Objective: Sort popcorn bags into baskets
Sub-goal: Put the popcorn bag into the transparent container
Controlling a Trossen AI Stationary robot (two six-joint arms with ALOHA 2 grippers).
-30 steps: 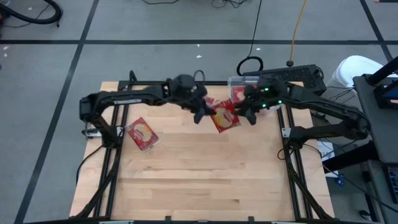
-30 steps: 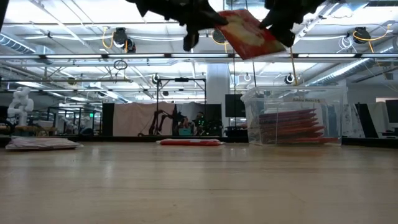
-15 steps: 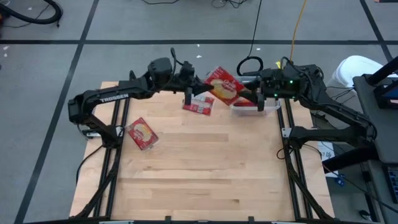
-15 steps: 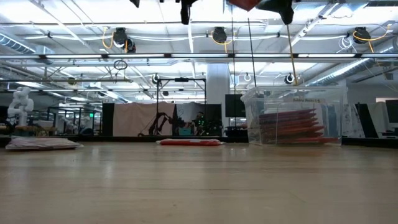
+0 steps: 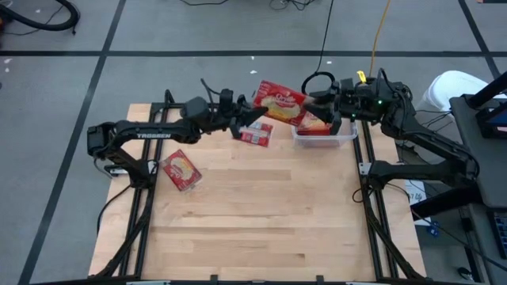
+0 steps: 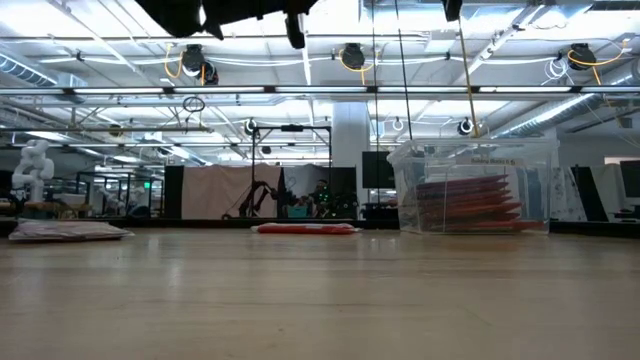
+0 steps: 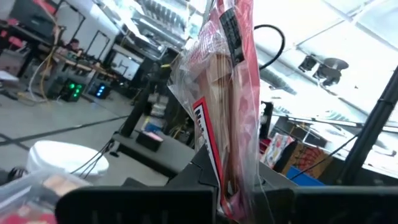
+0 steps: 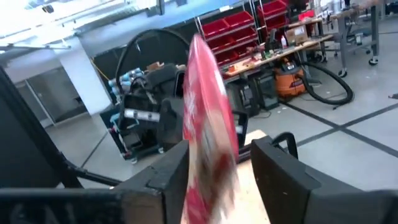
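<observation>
Aloft, the left pincer clamps one popcorn bag as the right pincer closes on it.

**Popcorn bag held up between the two grippers, by the tub**

One red popcorn bag, cream popcorn picture facing up, hangs tilted in the air, one end gripped by the left gripper and the other between the right gripper's open fingers. The clear basket sits just below the right gripper, red packets stacked flat inside. A second bag lies flat just under the left gripper. A third bag lies picture-up, well apart from both grippers.
</observation>
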